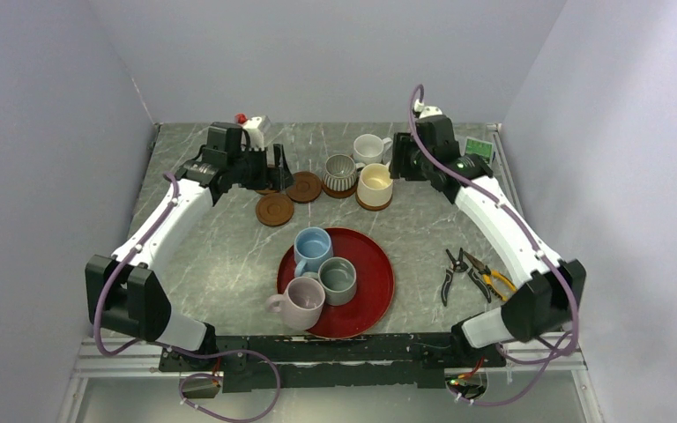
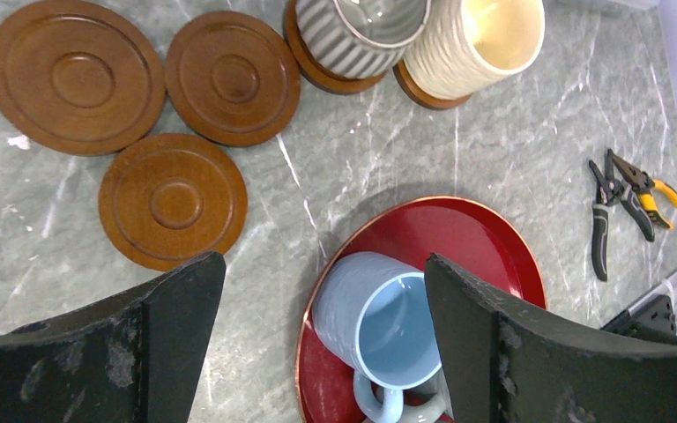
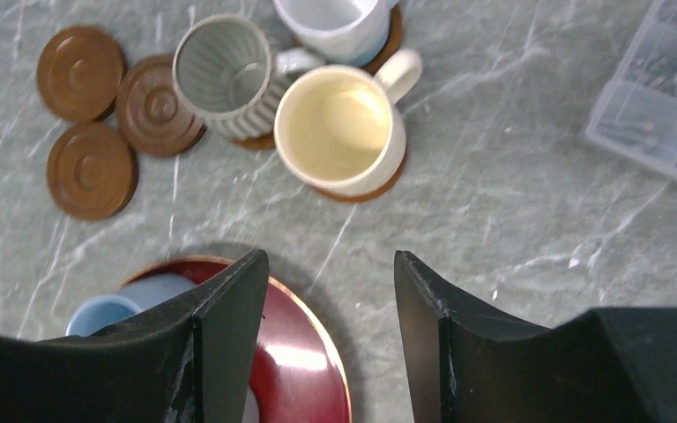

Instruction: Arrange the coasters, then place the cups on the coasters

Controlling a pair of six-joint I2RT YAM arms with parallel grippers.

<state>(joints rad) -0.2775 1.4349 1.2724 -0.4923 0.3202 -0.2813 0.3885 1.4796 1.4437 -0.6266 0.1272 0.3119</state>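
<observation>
From above, both arms reach from the near edge toward the far side of the table (image 1: 229, 256), elbows bent outward; the left gripper (image 1: 273, 176) hangs over the bare coasters (image 1: 275, 210) at far left, hiding part of one; the right gripper (image 1: 398, 163) sits just right of the cream-yellow cup (image 1: 375, 185). Only this view takes in all six cups; the white cup (image 1: 370, 148), the ribbed grey cup (image 1: 341, 172) and the cream-yellow one cluster at the far side, each on a coaster; the light blue cup (image 1: 312, 248), the grey-green cup (image 1: 338, 279) and the lilac cup (image 1: 302, 301) stand on the red tray (image 1: 379, 282) near the bases.

The left wrist camera shows what the arm covers from above: three bare coasters lying flat and close together on the marble; the left pincer's fingers (image 2: 181, 335) are spread wide and released, with nothing between them; the light blue cup and the tray rim lie below; pliers (image 2: 643, 189) and cutters (image 2: 599, 220) lie well off to the side.

The right wrist camera looks down on the cream-yellow cup seated on its coaster, with the ribbed grey and white cups touching or just beside it; the right pincer's jaws stand parted and hold nothing; a clear plastic box (image 3: 661, 115) shows at the frame's edge.
</observation>
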